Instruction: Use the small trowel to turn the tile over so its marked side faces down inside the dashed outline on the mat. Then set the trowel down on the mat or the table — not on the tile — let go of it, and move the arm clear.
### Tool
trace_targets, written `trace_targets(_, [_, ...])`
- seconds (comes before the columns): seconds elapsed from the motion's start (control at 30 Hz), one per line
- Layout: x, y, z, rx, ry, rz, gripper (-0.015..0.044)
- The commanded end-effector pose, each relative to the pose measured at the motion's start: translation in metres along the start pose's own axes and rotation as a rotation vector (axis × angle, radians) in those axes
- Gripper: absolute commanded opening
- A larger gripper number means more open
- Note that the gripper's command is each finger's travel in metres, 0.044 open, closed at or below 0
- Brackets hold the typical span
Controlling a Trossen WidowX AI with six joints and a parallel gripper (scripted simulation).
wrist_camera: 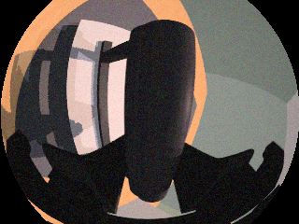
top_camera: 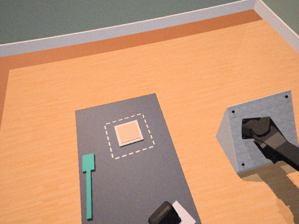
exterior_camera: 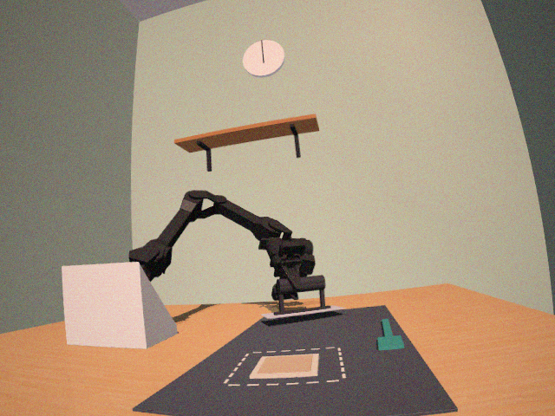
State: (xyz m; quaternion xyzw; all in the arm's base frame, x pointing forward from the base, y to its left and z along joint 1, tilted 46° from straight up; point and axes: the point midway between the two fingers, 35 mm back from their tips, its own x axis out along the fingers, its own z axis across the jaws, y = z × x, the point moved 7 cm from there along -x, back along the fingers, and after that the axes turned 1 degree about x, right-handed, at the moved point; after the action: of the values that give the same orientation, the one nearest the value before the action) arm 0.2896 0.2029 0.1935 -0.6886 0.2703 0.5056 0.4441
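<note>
In the exterior view, the black arm (exterior_camera: 239, 215) arches from behind a pale wedge-shaped block (exterior_camera: 103, 304) and bends down over the far end of the dark mat (exterior_camera: 188, 388). Its gripper (exterior_camera: 299, 282) is closed on the thick black handle of the small trowel (exterior_camera: 270, 315), whose flat pale blade hangs just above the mat. Nearer, the tile (exterior_camera: 286, 366) lies flat inside the dashed outline (exterior_camera: 344, 369). A teal tool (exterior_camera: 390, 342) rests by the mat's right-hand edge. A wooden shelf (exterior_camera: 251, 133) and a round clock (exterior_camera: 263, 58) hang on the wall.
</note>
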Motion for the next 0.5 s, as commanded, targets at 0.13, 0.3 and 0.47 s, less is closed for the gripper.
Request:
trace_targets(0.13, [0.008,-0.001,0.007,0.009,0.01,-0.001,0.0])
trace_targets(0.3, [0.014,-0.001,0.012,0.01,0.008,0.0,0.0])
trace_targets(0.47, [0.014,-0.001,0.013,0.01,0.008,0.0,0.0079])
